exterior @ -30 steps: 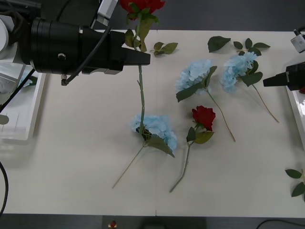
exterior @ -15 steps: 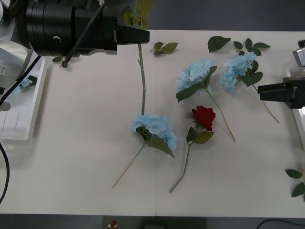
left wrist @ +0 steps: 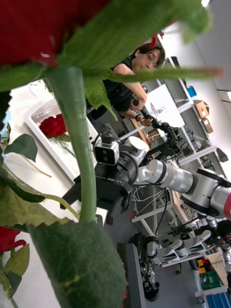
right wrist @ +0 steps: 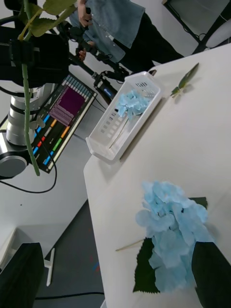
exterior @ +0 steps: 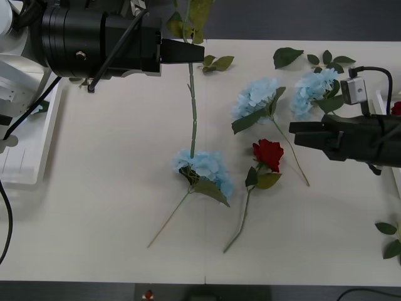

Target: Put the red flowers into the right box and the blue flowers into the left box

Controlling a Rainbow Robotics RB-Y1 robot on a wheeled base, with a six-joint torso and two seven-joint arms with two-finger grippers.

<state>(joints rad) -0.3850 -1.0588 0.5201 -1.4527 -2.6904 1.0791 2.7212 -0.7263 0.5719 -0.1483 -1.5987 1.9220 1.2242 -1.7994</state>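
The left gripper (exterior: 188,53) is clamped on a rose (exterior: 192,106), whose stem hangs straight down over the table's far middle. The right gripper (exterior: 299,135), fingers apart, sits nearer the tray (exterior: 383,128), so the rose has to travel right.

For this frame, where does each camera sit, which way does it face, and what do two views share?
Front view: above the arms, looking down at the table; left gripper holds a red rose up, right gripper reaches in.
Right wrist view: looks across a blue hydrangea toward the left box.
Left wrist view: close behind the rose stem, facing the right gripper.
Shared: the held rose.
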